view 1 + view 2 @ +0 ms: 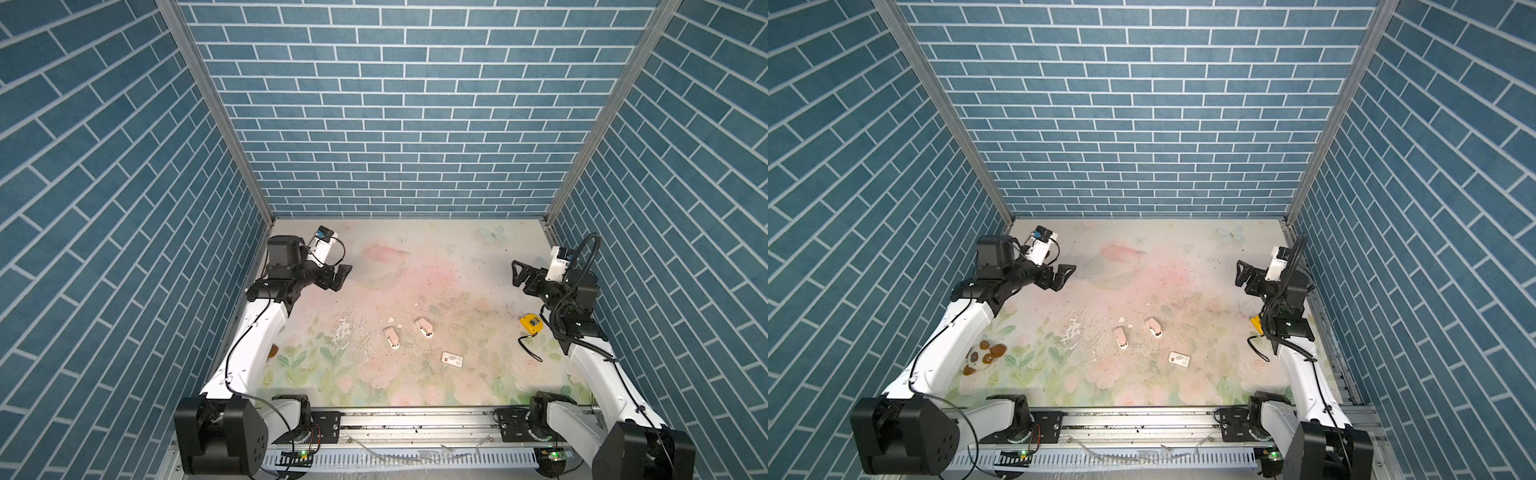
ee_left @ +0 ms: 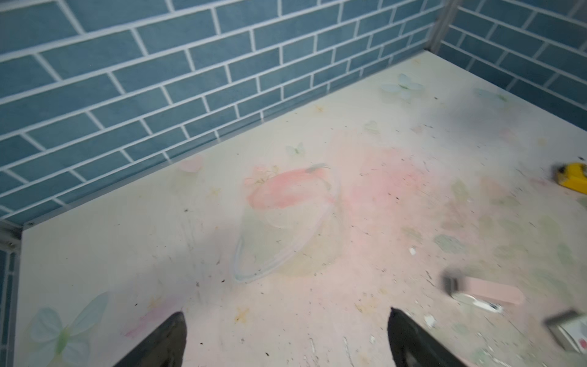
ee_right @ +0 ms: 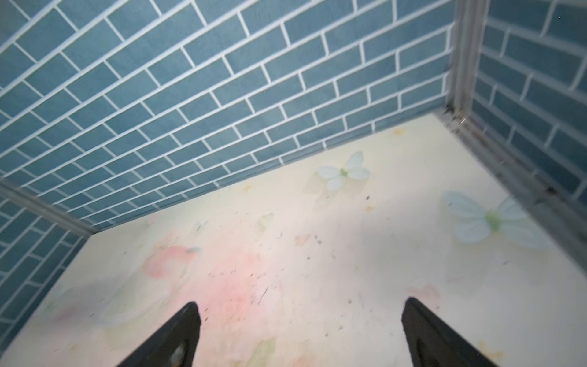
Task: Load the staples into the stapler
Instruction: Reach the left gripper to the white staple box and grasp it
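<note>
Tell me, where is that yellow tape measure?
In a top view the yellow tape measure lies on the right of the table, beside the right arm.

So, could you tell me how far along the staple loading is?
Nothing looks done: the two pink staplers lie untouched, the white box with a red mark near them. Nothing is in hand: the left gripper and right gripper are open, empty, far off. Fetching and loading staples is all left.

Pink stapler A, pink stapler B: lying mid-table, near, not touching. Staples: grey, in white tray, front-right of B
</note>
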`<state>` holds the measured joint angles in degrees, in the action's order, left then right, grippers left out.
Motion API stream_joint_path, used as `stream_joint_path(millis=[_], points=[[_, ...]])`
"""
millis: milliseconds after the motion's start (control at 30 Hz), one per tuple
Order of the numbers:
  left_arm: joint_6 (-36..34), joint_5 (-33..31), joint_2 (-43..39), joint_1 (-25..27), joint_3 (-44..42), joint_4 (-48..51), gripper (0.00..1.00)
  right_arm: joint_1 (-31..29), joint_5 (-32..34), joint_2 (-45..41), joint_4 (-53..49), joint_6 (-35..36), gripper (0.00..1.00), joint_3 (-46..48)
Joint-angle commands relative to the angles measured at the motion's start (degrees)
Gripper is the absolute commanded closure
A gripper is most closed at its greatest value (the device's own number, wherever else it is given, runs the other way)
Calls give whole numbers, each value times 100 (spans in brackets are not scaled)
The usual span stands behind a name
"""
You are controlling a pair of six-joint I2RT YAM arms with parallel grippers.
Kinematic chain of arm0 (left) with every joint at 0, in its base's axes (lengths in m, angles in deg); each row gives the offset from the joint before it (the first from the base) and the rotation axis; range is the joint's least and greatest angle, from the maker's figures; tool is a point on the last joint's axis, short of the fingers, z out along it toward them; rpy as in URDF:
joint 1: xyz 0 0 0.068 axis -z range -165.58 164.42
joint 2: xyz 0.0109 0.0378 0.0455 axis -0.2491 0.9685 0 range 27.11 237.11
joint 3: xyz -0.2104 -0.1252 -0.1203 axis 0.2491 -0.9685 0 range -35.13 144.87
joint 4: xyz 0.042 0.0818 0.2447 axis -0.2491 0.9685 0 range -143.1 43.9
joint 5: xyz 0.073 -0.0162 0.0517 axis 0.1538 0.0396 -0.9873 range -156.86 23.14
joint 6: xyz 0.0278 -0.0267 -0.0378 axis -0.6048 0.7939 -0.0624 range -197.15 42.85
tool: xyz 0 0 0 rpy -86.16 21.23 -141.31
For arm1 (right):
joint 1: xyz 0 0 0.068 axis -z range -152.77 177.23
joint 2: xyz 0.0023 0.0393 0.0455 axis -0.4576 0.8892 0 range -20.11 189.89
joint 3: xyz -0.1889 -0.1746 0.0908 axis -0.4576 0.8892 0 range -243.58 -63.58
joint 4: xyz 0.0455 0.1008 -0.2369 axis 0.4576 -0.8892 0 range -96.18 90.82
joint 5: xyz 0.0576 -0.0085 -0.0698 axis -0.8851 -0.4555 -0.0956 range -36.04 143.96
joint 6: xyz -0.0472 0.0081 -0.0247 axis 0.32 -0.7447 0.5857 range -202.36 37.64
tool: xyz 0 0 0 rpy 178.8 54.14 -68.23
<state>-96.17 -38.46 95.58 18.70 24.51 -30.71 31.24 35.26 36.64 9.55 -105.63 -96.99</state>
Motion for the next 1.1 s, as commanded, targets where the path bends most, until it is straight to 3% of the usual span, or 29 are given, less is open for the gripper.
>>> stream_joint_path(millis=[0, 167, 367, 467, 867, 967, 1067], points=[[-698, 130, 235, 716, 627, 1639, 1, -23, -1055, 191, -1105, -827, 1, -165], [-1249, -335, 1023, 2110, 1436, 2583, 0, -23, -1254, 89, -2289, -886, 2, -247], [-1381, -574, 1907, 3641, 1799, 2659, 1, -32, -1761, -605, -2825, -1300, 18, 189], [-1462, -672, 2429, 4332, 2003, 2675, 6, -30, -1609, -1017, -3386, -1349, 24, 297], [-1200, -623, 3647, 5554, 1832, 1729, 16, -23, -1545, -1606, -4232, -1372, 36, 839], [-1180, -918, 3768, 5788, 1677, 1294, 17, -23, -1505, -1691, -4195, -1572, 44, 882], [-1141, -1097, 4002, 5904, 1719, 1108, 18, -23, -1442, -1795, -4048, -1725, 45, 951]])
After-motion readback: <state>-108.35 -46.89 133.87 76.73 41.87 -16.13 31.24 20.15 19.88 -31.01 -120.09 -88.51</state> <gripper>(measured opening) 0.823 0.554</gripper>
